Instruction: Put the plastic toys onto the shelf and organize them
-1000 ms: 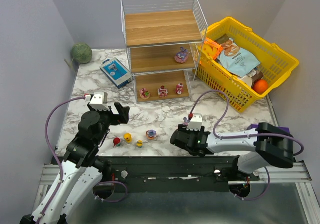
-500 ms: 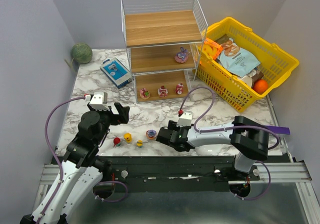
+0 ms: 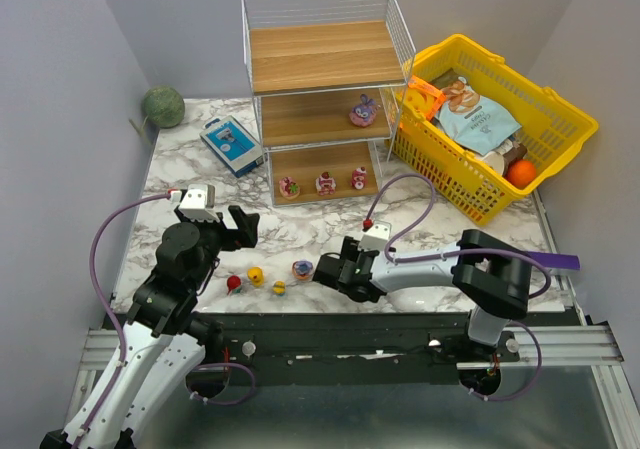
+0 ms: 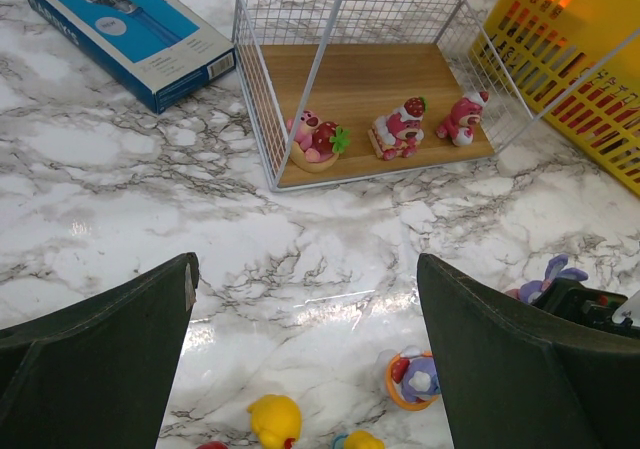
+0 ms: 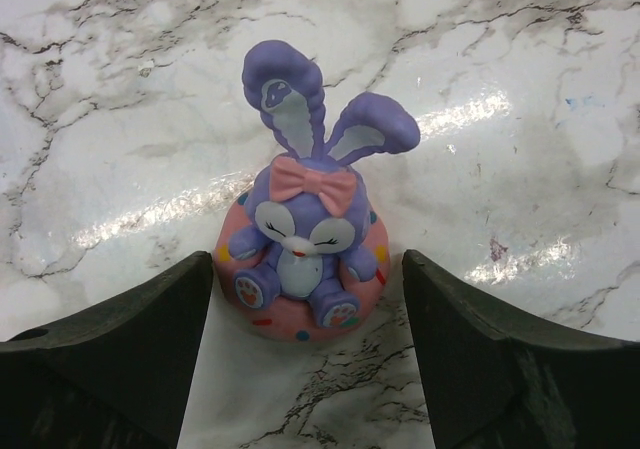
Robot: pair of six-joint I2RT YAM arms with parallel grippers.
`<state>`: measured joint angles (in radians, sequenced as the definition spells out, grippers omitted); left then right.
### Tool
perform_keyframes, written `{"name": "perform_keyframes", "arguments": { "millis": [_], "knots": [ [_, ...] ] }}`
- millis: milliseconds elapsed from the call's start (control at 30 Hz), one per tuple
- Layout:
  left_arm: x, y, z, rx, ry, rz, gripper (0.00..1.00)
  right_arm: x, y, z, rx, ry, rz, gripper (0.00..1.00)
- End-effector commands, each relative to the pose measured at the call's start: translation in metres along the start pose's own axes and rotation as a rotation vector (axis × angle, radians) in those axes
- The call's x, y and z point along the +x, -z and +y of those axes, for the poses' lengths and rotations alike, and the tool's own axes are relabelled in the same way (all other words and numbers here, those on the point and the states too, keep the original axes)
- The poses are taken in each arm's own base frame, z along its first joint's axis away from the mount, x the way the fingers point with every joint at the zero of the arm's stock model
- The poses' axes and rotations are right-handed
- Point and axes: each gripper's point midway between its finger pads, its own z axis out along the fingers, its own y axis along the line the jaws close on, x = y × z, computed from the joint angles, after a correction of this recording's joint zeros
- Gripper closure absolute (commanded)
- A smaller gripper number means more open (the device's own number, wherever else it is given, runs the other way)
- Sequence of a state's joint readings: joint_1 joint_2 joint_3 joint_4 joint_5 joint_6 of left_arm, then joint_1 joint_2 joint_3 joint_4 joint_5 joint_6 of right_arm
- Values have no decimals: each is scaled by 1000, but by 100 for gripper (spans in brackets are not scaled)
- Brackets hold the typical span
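The shelf (image 3: 320,99) stands at the back centre. Three pink-red toys (image 4: 390,129) sit on its bottom board and a purple bunny toy (image 3: 362,112) on the middle board. On the table in front lie a red toy (image 3: 233,283), two yellow toys (image 3: 256,275) and a toy in an orange ring (image 4: 414,379). My right gripper (image 5: 305,269) is open, low on the table, with a purple bunny on a pink base (image 5: 303,259) between its fingers, which stand just clear of it. My left gripper (image 4: 305,269) is open and empty above the loose toys.
A yellow basket (image 3: 560,119) with snack packets stands at the back right, against the shelf. A blue-white box (image 3: 231,144) lies left of the shelf. A green ball (image 3: 162,106) sits in the far left corner. The right arm's cable loops over the table.
My right gripper has moved left across the table, up to the loose toys, and its arm has swung in behind it. The left arm has not moved.
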<state>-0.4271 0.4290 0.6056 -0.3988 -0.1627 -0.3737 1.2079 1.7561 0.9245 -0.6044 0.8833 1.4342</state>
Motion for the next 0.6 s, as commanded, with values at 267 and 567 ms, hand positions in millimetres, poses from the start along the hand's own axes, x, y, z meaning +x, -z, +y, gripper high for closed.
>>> {"name": "perform_keyframes", "arguments": {
  "millis": [267,567],
  "knots": [
    [-8,3,-5,25,-2,-17,1,23,-21,-21,36,61,37,46],
    [-8,4,-5,28,-2,-21,1,-39,18,6,-146,114,-46,66]
  ]
}}
